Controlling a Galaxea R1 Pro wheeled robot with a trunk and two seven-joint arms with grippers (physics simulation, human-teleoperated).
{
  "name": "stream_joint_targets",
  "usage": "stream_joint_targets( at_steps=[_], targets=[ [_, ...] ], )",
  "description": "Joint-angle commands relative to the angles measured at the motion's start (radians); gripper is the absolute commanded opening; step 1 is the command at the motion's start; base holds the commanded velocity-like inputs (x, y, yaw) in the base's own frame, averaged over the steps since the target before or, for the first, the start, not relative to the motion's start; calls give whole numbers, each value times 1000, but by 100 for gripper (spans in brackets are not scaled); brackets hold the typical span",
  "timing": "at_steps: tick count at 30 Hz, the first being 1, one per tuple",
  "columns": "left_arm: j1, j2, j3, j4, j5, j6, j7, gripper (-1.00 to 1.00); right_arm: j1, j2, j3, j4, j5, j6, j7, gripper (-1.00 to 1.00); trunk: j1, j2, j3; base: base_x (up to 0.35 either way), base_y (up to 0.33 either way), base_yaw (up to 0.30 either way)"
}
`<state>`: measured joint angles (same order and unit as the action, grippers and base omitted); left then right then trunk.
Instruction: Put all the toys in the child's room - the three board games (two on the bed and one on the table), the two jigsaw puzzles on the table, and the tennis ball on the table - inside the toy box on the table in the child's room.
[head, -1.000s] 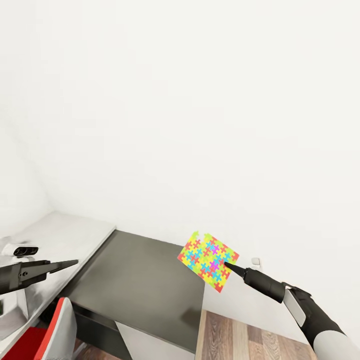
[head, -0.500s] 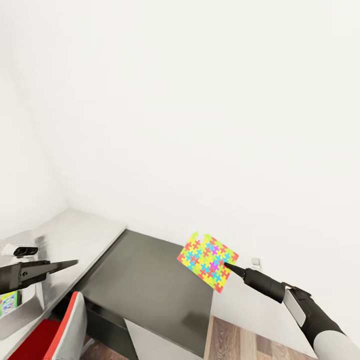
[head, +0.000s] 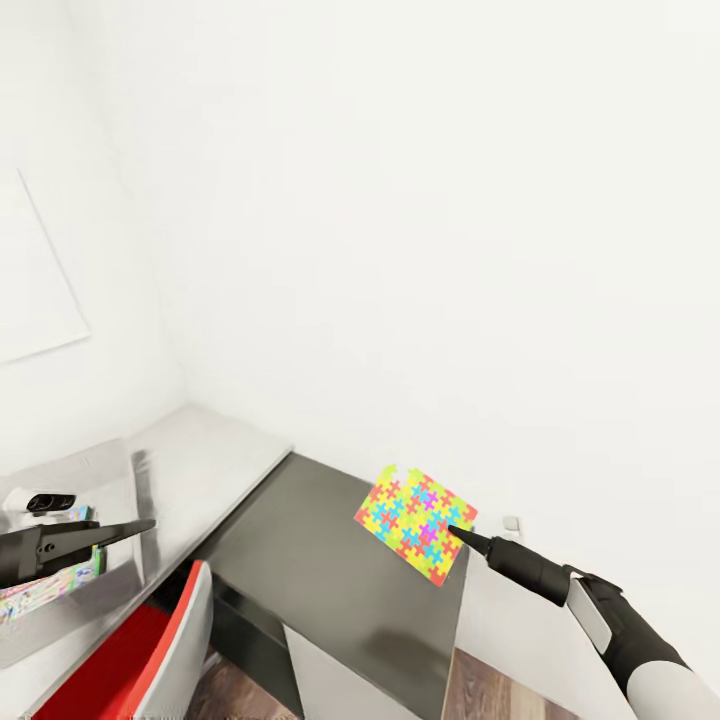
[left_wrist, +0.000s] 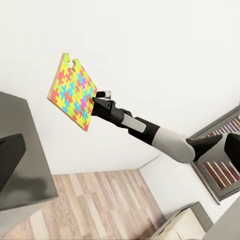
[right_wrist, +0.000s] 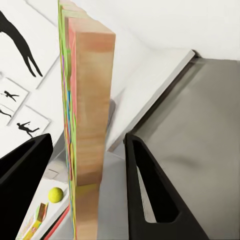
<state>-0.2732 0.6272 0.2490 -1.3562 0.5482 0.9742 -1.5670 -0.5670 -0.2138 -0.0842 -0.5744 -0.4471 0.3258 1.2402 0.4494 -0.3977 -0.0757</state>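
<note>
1. Head view: the right gripper (head: 462, 533) is raised in mid-air above the dark grey side cabinet (head: 340, 560), pinching one corner of a jigsaw puzzle (head: 416, 521), a flat square with a mosaic of yellow, green, blue, pink and orange pieces.
2. Right wrist view: the same jigsaw puzzle (right_wrist: 87, 120) stands edge-on between the two black fingers (right_wrist: 150, 190), showing a plain wooden edge and the coloured face along one side. No lettering can be read on it.
3. Left wrist view: the right arm (left_wrist: 160, 137) reaches across in front of the white wall, with the puzzle (left_wrist: 74, 91) held tilted at its tip, over the wood-plank floor (left_wrist: 95, 205).
4. Head view: the left gripper (head: 135, 526) is held out level at the picture's left edge, over the table (head: 215, 460). Its tip tapers to one dark point and carries nothing; I cannot tell how its fingers stand.
5. Under the left gripper lies the toy box (head: 120, 590), a grey bin on the light-grey table. Inside it a flat thing with a multicoloured pattern (head: 50, 585) shows in part; any print on it is too small to read.
6. Right wrist view: a yellow-green tennis ball (right_wrist: 55, 194) sits far below on a pale surface, beside the edge of a colourful flat box (right_wrist: 35, 220).
7. A red and white chair (head: 150, 660) stands below the table's near edge in the head view.
8. Framed black silhouette pictures (right_wrist: 17, 95) hang on the white wall in the right wrist view.
</note>
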Motion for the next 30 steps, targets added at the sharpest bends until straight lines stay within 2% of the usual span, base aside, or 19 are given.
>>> stream_joint_targets(
  at_steps=[1, 23, 30],
  targets=[
    [-1, 0, -1, 0, -1, 11, -4, 100, -1, -1, -1, -1, -5, 10, 2, -100, 1, -2, -2, 0, 0, 283],
    [-1, 0, -1, 1, -1, 11, -4, 100, -1, 0, 0, -1, -4, 10, 2, -100, 1, -2, -2, 0, 0, 285],
    [-1, 0, -1, 1, -1, 11, -4, 100, -1, 1, -1, -1, -4, 11, 2, -100, 1, -2, -2, 0, 0, 159]
  ],
)
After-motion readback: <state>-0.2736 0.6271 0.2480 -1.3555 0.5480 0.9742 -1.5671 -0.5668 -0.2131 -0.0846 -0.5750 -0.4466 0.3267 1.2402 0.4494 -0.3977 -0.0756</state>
